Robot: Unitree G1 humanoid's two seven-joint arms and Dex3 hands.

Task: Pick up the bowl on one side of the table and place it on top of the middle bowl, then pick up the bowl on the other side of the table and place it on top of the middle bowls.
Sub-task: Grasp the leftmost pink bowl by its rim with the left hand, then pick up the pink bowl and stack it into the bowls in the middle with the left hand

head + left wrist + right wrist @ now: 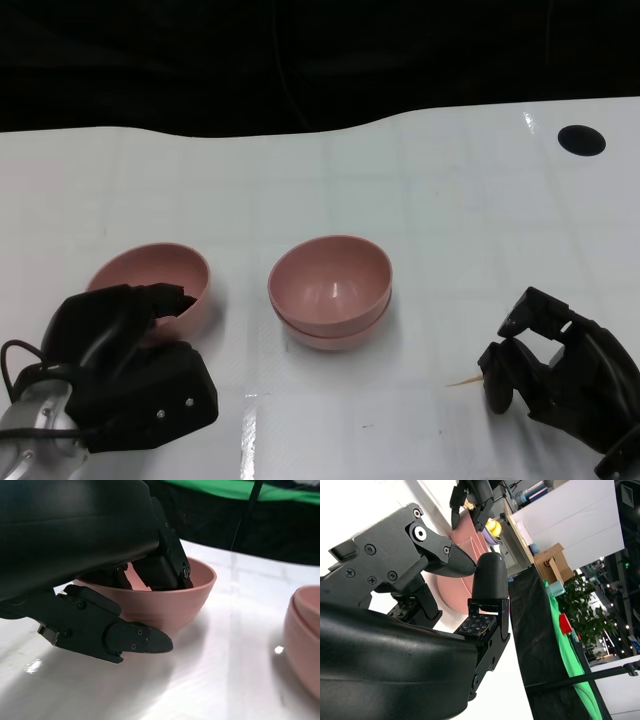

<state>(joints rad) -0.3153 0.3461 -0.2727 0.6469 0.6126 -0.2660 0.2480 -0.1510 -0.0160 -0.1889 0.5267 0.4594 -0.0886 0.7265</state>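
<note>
Two pink bowls (pixel 330 290) stand nested in the middle of the white table (pixel 420 200). A single pink bowl (pixel 150 275) stands on the table to their left; it shows close up in the left wrist view as bowl (pixel 170 602). My left hand (pixel 125 365) is at its near rim. The fingers (pixel 165 572) reach over the rim into the bowl and the thumb (pixel 135 640) lies outside, low by the wall. My right hand (pixel 555 375) hovers at the near right with fingers loosely curled, holding nothing.
A black round hole (pixel 581 139) marks the table's far right. A thin pale sliver (pixel 462 382) lies just left of my right hand. The table's far edge meets a dark background.
</note>
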